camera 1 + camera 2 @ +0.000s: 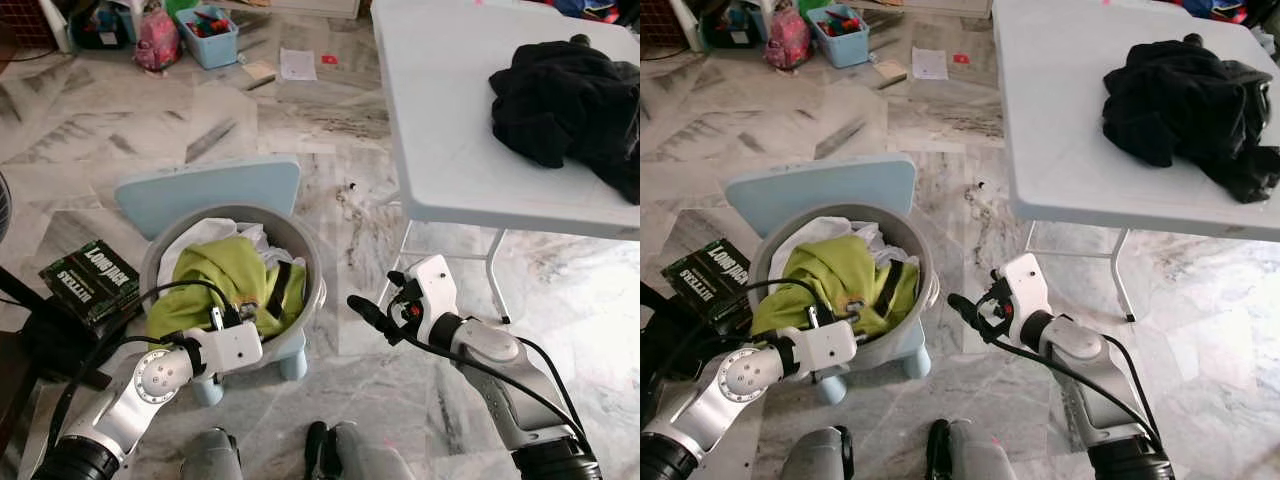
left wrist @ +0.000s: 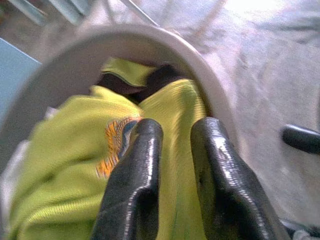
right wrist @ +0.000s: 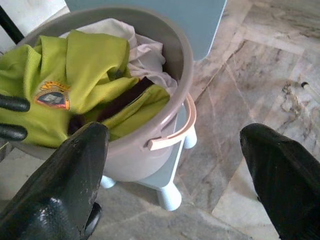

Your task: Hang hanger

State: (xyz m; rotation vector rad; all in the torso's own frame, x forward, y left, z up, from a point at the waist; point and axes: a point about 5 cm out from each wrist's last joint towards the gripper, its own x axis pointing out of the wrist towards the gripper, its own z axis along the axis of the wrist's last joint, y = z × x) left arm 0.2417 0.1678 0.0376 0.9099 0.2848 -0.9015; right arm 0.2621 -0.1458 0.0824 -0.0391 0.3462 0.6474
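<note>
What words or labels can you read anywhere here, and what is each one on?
"BITTERS": white print on the dark box on the floor beside the bucket; the larger word above it is not legible.
Crest on the green shirt: lettering too small to read.
Paper sheet on the floor: too blurred.

One bucket (image 1: 310,262), one blue chair (image 1: 205,190), one white desk (image 1: 440,120), one black garment (image 1: 570,105) and two hands are counted

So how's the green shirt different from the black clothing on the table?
The green shirt is bright yellow-green with a badge, crumpled in the grey bucket on a blue stool. The black clothing is plain and dark, heaped on the white table. The left gripper reaches the shirt; the black heap lies untouched. Both are bunched up.
</note>
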